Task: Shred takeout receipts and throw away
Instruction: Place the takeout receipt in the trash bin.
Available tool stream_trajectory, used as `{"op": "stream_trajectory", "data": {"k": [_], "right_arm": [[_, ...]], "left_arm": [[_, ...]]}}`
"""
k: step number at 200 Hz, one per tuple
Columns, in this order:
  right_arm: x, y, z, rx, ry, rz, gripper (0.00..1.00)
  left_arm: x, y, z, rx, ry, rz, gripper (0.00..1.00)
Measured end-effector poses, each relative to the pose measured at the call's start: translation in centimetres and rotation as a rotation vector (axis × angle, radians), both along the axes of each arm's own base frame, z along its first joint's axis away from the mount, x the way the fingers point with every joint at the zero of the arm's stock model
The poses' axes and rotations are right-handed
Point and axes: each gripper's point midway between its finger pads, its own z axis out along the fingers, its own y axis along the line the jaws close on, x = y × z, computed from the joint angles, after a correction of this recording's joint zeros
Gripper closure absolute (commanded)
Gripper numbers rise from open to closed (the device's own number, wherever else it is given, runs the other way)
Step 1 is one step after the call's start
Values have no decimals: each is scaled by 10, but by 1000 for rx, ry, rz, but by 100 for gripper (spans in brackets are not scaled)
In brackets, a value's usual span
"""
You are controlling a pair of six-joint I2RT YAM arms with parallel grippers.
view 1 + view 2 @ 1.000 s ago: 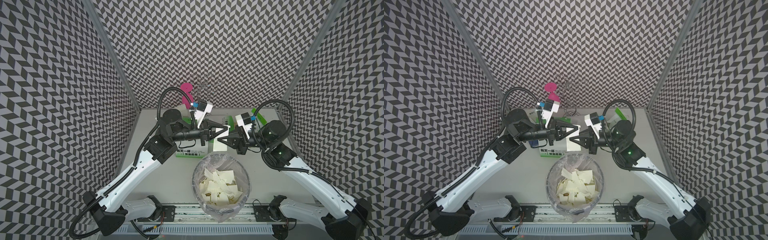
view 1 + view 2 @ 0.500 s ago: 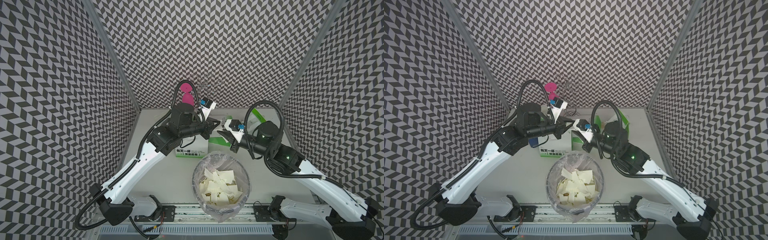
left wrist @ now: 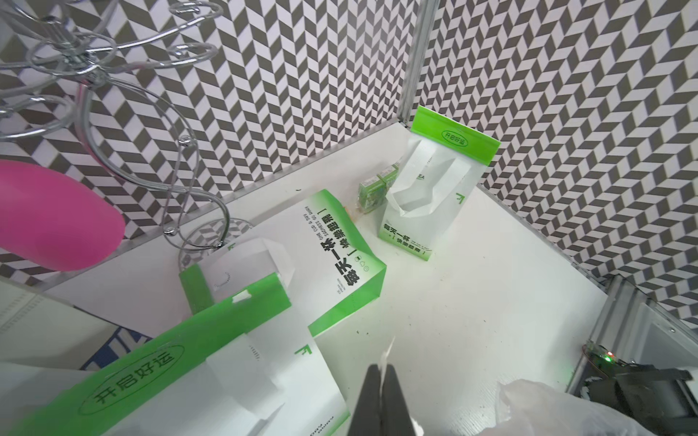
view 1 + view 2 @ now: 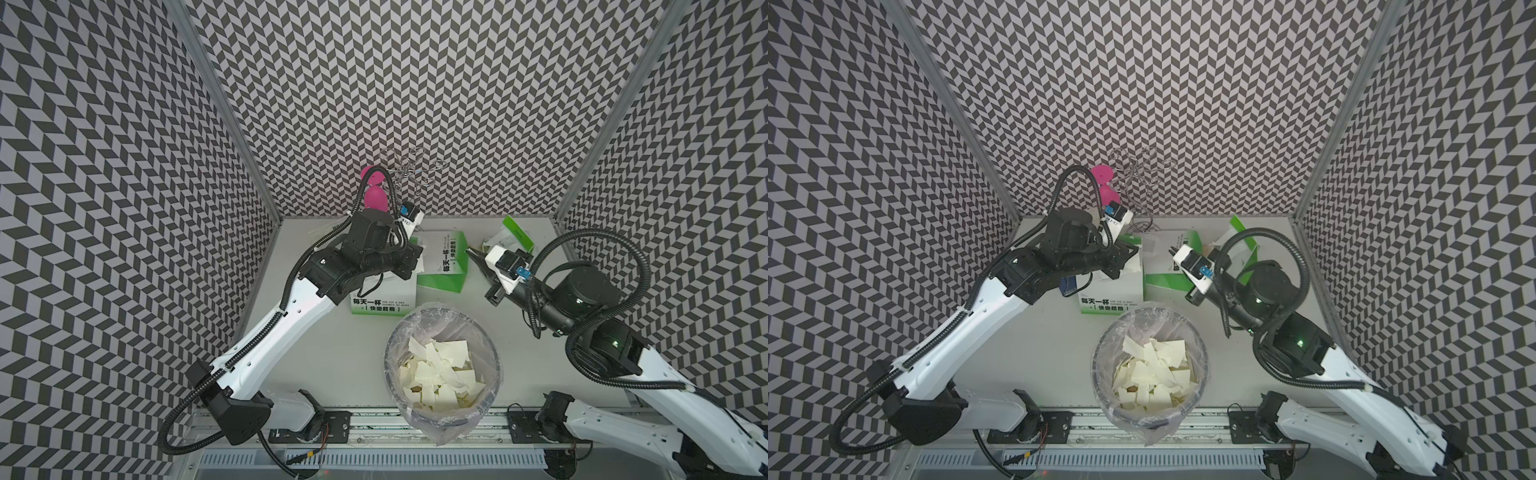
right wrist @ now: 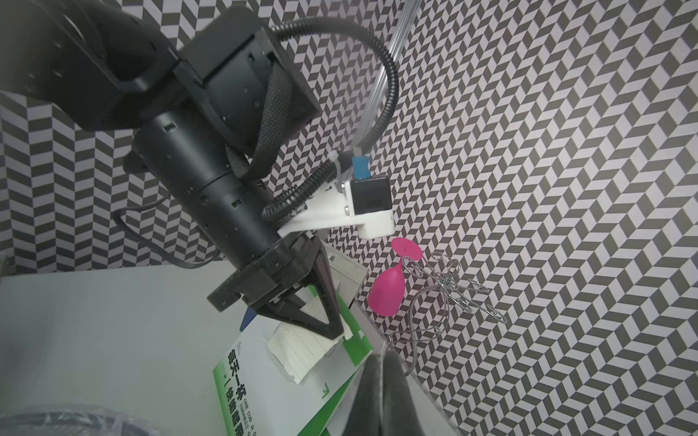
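Right wrist view: left gripper [image 5: 335, 331], closed, pinches a receipt strip [image 5: 292, 353] (right gripper [image 5: 382, 364] closed, contents unclear); bin [image 4: 391, 365] lies at its six o'clock in a top view.

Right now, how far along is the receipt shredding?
Done: many scraps lie in the bin. In hand: the left gripper is shut on a torn receipt piece above a bag. The right gripper is shut, its hold unclear. Left: that piece is not yet in the bin.
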Motion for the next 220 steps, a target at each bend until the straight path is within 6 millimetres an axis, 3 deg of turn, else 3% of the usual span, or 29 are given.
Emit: {"op": "stream_trajectory", "data": {"k": [21,48,77,94,112,132,144,171,220], "right_arm": [[2,-4,1,27,26,19,100],[8,-10,-12,38,136,105,100],[-8,-4,-26,43,259,260,100],[-19,0,-30,46,312,338,100],[-27,3,-31,59,351,397,100],[-33,5,-33,73,387,443,100],[-34,5,-35,84,410,462,100],[-38,8,-40,107,463,506,100],[-53,14,-57,132,596,614,100]], "left_arm": [[-17,-9,12,-69,20,-84,100],[-53,-15,47,-196,7,-211,100],[-97,-17,67,-289,21,-344,99],[-122,-25,60,-300,61,-416,99],[-149,-39,38,-275,137,-495,95],[-171,-52,8,-229,218,-552,83],[-176,-53,-9,-200,251,-559,62],[-171,-52,-33,-157,284,-521,36],[-147,-31,-10,-193,174,-437,30]]}}
